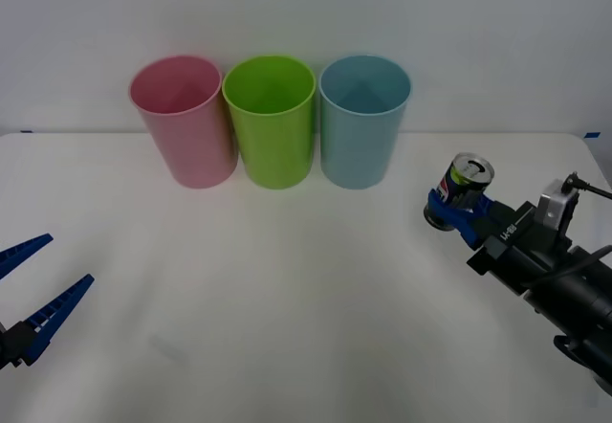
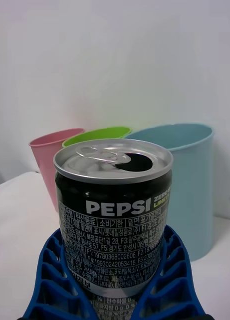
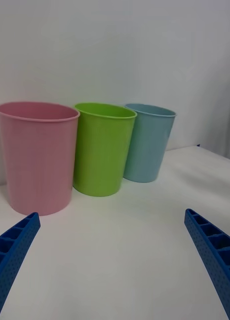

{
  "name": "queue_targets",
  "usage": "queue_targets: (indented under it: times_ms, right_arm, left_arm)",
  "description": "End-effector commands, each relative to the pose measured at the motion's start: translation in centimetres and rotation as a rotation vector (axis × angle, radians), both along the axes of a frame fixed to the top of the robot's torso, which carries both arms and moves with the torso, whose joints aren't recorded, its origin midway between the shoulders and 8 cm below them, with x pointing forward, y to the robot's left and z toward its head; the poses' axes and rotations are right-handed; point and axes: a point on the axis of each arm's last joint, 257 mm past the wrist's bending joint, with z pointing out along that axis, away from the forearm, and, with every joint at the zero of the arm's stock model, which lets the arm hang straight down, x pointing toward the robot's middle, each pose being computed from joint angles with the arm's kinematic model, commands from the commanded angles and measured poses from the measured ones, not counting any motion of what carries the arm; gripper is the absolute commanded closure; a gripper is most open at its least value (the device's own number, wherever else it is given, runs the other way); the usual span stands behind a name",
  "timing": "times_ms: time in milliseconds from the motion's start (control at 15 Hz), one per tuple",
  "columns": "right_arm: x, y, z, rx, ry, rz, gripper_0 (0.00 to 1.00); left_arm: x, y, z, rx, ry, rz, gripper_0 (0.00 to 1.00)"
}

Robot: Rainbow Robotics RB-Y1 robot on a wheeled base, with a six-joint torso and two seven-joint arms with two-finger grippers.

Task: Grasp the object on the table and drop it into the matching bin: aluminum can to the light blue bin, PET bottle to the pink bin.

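Blue ribbed fingers of the right gripper (image 1: 457, 214) pinch the small silver-topped aluminum can (image 1: 464, 186) with a dark label, holding it upright at the table's (image 1: 287, 327) right side, near the tall light blue plastic bin (image 1: 361, 122). That bin stands in a row with a lime green bin (image 1: 272, 122) and the pink bin (image 1: 184, 120). At the table's left edge the left gripper (image 1: 31, 294) hangs with its jaws spread wide.

a: the aluminum can (image 2: 114, 220) has a shiny brushed metal top and a glossy dark printed wall.
b: the pink bin (image 1: 184, 120), lime green bin (image 1: 271, 120) and light blue bin (image 1: 361, 120) look like smooth, slightly sheeny plastic.
a: the table (image 1: 287, 299) is plain matt white; the fingers (image 3: 210, 252) are ribbed blue plastic.
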Motion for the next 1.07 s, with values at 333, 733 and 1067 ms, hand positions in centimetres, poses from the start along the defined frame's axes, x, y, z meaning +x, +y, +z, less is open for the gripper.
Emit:
queue_targets:
  times_ms: [333,733,1067]
  right_arm:
    - [4.5,2.9,4.8,0.042,0.006,0.018,1.00]
    - [8.8,3.7,9.3,0.046,-0.054,-0.029,1.00]
    - [12.7,4.9,10.9,0.041,-0.071,-0.049,1.00]
  left_arm:
    - [0.0,0.0,0.0,0.000,0.000,0.000,0.00]
    - [0.0,0.0,0.0,0.000,0.000,0.000,0.00]
    - [0.0,0.0,0.0,0.000,0.000,0.000,0.00]
